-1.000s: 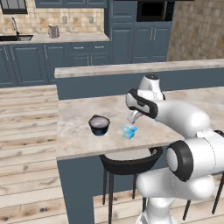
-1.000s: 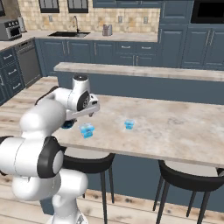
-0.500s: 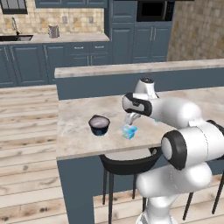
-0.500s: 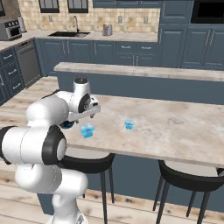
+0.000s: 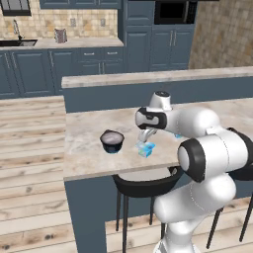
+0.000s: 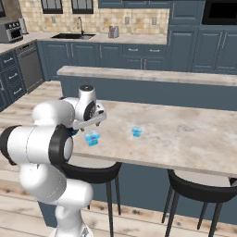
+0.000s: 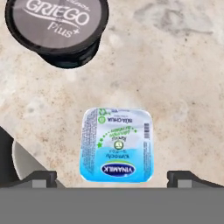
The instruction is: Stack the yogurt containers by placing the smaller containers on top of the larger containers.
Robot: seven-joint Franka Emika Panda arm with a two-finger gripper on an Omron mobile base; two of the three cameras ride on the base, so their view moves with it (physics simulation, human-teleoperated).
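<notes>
The light-blue yogurt cup [image 7: 116, 145] sits on the marble counter [image 7: 175, 65] directly under my gripper [image 7: 111, 177], between my fully spread fingers (nothing held). The dark tub [image 5: 112, 141] stands nearby; the tinier cup [image 6: 136, 132] rests well apart.

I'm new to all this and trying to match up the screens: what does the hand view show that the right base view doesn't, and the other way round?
Hand view: the printed lid of the dark tub and the label on the nearer blue cup. Right base view: a second blue cup further along the counter, plus the kitchen behind. Both: the nearer blue cup below the open gripper.
</notes>
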